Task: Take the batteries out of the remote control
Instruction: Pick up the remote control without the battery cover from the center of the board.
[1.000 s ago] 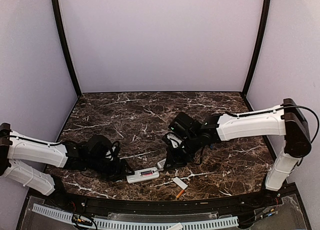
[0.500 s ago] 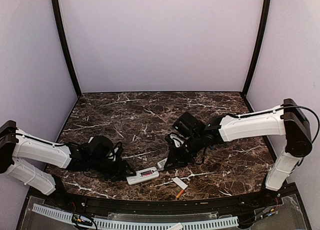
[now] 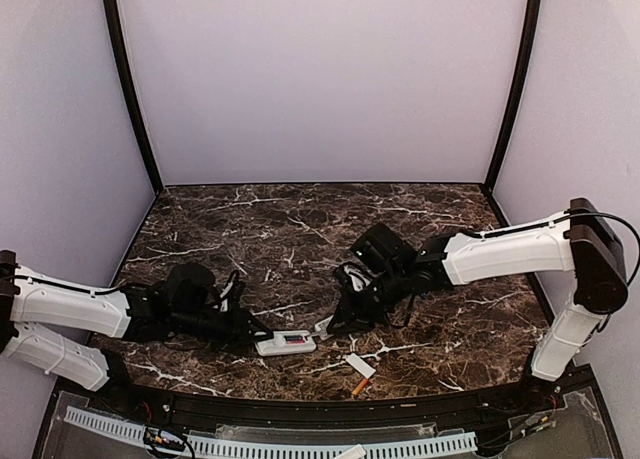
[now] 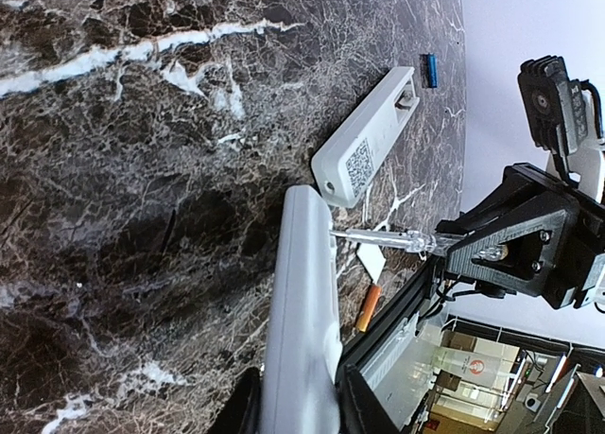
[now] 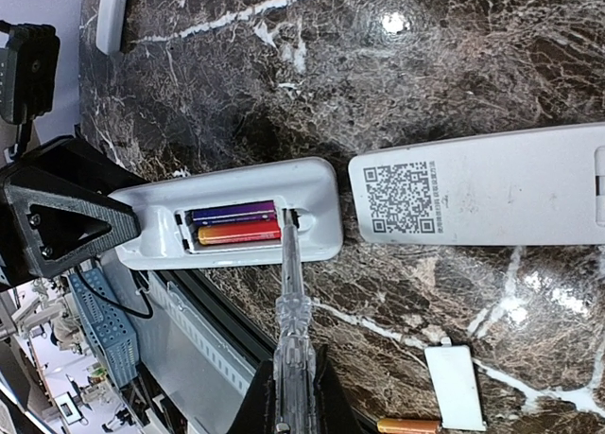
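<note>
My left gripper (image 3: pixel 243 331) is shut on one end of a white remote (image 3: pixel 286 343), which lies with its open compartment up. Two batteries sit side by side in the compartment: a blue one (image 5: pixel 233 211) and an orange-red one (image 5: pixel 238 233). My right gripper (image 5: pixel 295 396) is shut on a clear screwdriver (image 5: pixel 291 302), whose tip rests in the compartment at the batteries' right end. In the left wrist view the remote (image 4: pixel 302 311) runs out from between the jaws of my left gripper (image 4: pixel 298 406), and the screwdriver (image 4: pixel 397 237) touches it from the right.
A second white remote (image 5: pixel 482 198) with a QR code lies just right of the first. A white cover (image 3: pixel 360 366) and a loose orange battery (image 3: pixel 358 386) lie near the front edge. A loose blue battery (image 4: pixel 429 71) lies beyond the second remote. Another white piece (image 5: pixel 112 13) lies farther off.
My left arm has risen a little and drawn the remote slightly back. My right gripper has barely moved, the screwdriver still reaching the remote.
</note>
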`<state>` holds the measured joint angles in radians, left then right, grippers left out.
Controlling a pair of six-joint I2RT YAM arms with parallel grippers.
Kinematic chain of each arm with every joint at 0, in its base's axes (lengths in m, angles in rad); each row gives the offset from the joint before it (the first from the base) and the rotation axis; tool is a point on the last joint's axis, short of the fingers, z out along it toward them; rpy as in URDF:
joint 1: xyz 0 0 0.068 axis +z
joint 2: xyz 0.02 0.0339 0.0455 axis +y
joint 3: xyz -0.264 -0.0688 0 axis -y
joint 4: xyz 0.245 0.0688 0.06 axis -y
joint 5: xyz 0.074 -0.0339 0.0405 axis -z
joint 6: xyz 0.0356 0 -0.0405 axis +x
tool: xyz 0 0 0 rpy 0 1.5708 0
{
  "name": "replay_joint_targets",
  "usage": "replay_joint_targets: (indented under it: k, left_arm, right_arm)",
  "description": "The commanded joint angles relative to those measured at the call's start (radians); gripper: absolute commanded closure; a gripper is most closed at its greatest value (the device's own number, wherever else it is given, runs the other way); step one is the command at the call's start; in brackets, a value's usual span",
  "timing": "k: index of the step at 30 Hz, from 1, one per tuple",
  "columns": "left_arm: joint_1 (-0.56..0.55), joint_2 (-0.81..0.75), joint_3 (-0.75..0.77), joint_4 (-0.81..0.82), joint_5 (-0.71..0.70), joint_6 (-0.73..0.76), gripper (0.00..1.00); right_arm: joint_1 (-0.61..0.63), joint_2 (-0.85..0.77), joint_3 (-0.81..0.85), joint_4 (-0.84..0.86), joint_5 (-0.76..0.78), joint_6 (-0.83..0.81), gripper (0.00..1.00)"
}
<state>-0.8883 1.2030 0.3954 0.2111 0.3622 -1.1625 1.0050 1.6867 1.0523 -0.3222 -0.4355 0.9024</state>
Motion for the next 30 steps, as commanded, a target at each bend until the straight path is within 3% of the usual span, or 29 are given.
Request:
replay_joint_targets:
  k: [1, 5, 10, 15, 20, 30]
  left_arm:
    - [-0.004, -0.034, -0.015, 0.032, 0.009, 0.011, 0.90]
    - [-0.004, -0.049, -0.014, 0.016, 0.009, 0.023, 1.00]
    - [-0.002, -0.116, 0.049, -0.135, -0.024, 0.121, 1.00]
    - [0.013, -0.105, 0.214, -0.370, -0.032, 0.368, 1.00]
    - [0.015, 0.020, 0.422, -0.664, -0.089, 0.634, 1.00]
    - [0.023, 0.131, 0.600, -0.759, -0.011, 1.052, 1.00]
  right_arm:
    - [-0.004, -0.027, -0.036, 0.031, 0.015, 0.033, 1.00]
    - [-0.007, -0.091, -0.052, 0.052, 0.027, 0.048, 1.00]
    - [-0.009, -0.203, -0.066, -0.005, 0.112, 0.015, 1.00]
    - [-0.002, -0.298, -0.090, -0.044, 0.171, -0.046, 1.00]
    - [0.047, -0.311, -0.067, -0.076, 0.231, -0.086, 1.00]
    - [0.234, -0.211, 0.019, -0.073, 0.394, -0.207, 1.00]
